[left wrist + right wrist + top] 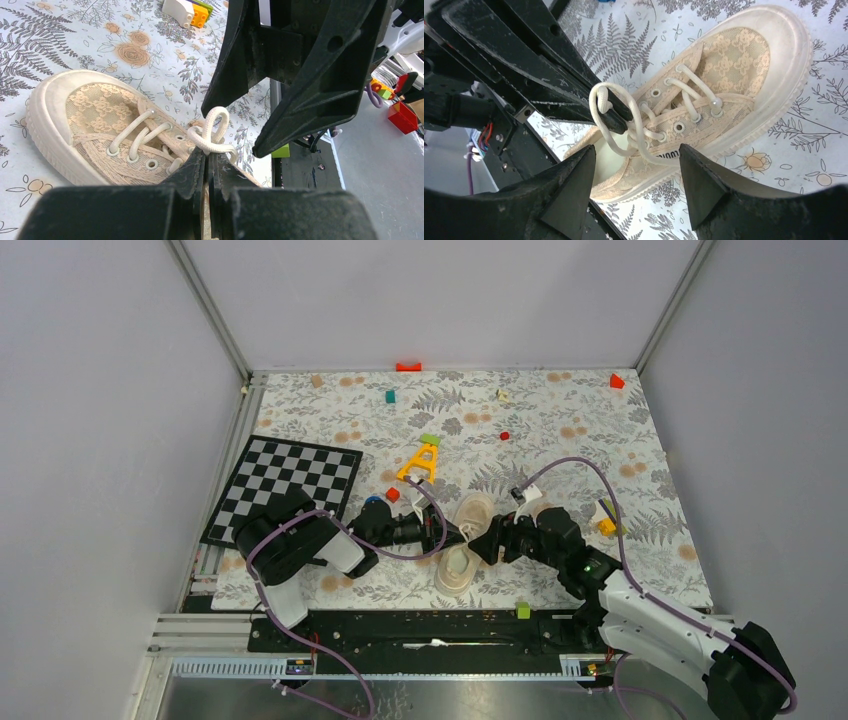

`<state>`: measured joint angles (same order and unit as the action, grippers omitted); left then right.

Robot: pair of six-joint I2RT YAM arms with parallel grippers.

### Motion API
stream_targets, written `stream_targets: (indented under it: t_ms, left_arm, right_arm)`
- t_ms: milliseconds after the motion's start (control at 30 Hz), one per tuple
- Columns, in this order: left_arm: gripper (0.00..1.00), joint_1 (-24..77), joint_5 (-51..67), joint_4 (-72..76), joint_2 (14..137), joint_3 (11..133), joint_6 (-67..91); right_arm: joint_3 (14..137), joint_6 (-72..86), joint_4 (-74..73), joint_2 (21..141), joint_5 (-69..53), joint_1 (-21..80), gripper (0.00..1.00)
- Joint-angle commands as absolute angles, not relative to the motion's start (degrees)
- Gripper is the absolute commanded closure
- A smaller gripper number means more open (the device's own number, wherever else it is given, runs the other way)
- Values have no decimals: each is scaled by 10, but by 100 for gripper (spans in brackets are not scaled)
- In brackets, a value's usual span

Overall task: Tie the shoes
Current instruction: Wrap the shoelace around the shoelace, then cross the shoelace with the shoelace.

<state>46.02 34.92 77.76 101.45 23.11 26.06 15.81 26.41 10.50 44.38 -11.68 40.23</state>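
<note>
The shoe, a cream-beige lace-pattern sneaker, lies on the floral cloth between my two grippers, its toe pointing away from the arm bases. My left gripper is shut on a loop of the pale lace just above the eyelets. In the right wrist view the same loop hangs from the left fingers over the shoe. My right gripper stands open right at the loop, nothing between its fingers. In the left wrist view the right gripper straddles the loop.
A checkerboard lies at the left. A yellow A-shaped piece stands behind the shoe. Small blocks are scattered on the cloth, among them a red one at the back and a green one at the front edge.
</note>
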Motion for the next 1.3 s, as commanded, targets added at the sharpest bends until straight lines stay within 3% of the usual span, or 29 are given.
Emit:
stream_targets:
  t_ms: [0,433,767,867,1000,1200,1267]
  left_arm:
    - [100,457,349,824,1021,243,266]
    - [100,457,348,823,1023,245,272]
    - [100,457,348,824,1022,244,272]
    - [100,457,348,824,1022,243,272]
    - [100,457,348,824,1022,243,272]
    - [100,457,349,824,1022,243,272]
    - [100,457,349,824,1023,243,273]
  right_arm:
    - [196,221,85,455,-91,423,30]
    - [239,197,70,514,27,509,35]
    - [239,204,79,520,45,513,59]
    - [236,208,81,516,51,514,59]
    - [239,209,74,515,56,514,52]
    - [237,214,80,515,63,514,54]
    - [239,214,79,515,65,516,47]
